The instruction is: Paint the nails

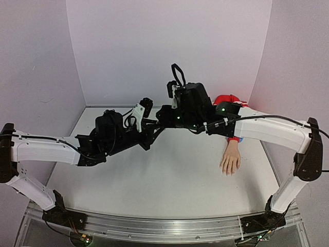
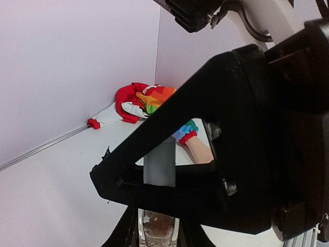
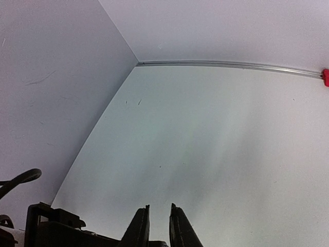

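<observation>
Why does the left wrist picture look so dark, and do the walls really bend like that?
Left wrist view: the right arm sits right at the lens, a dark shape, while the rainbow sleeve behind looks bright. Top external and right wrist views: the wide lens bows the straight wall seams.

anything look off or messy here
Only the sleeve: it lies bunched and crumpled in the far right corner instead of stretched flat behind the hand. No spill or damage shows.
</observation>
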`<state>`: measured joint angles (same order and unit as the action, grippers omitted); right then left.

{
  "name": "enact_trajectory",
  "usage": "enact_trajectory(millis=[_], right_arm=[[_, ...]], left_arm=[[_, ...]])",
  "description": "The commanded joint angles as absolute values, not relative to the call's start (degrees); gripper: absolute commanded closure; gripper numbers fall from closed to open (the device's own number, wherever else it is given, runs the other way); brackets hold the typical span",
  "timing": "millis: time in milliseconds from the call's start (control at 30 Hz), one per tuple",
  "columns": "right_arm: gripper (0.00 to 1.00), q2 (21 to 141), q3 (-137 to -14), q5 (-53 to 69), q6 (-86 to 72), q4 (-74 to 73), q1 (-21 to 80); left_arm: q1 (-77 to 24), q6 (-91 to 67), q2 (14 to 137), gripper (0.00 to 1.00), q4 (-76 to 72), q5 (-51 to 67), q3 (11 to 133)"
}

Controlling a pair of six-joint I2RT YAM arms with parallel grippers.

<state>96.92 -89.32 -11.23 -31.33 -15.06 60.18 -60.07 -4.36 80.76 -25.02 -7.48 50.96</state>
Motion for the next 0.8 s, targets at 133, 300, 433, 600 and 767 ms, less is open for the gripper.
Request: enact_trajectory(millis=[133,300,433,600,767], right_arm=[[1.00,87.5,-74.6,46.1,-12.1,1.2,54.1],[1.00,87.1,-73.3,61.5,-12.7,2.9,53.8],[0.86,83.3,-69.8,49.3,-12.6,2.9,53.5],[0.32,76.7,-65.4,21.2,-17.4,1.7,53.3],[0.25,77.5,-68.7,4.5,-25.6,-3.2,53.7]], left_arm=[[-48.2,-23.6,75.9,1.00,-46.9,54.2,48.0],[-46.9,-46.2,83.7,1.00,-68.4,71.3,51.0],[-47.2,-25.9,80.0,1.00,-45.2,55.1,52.0],[-49.5,-9.2,73.5,1.00,-29.8,21.9,50.2],[-53.4,-4.8,72.8,1.00,-30.3,2.4,48.2]])
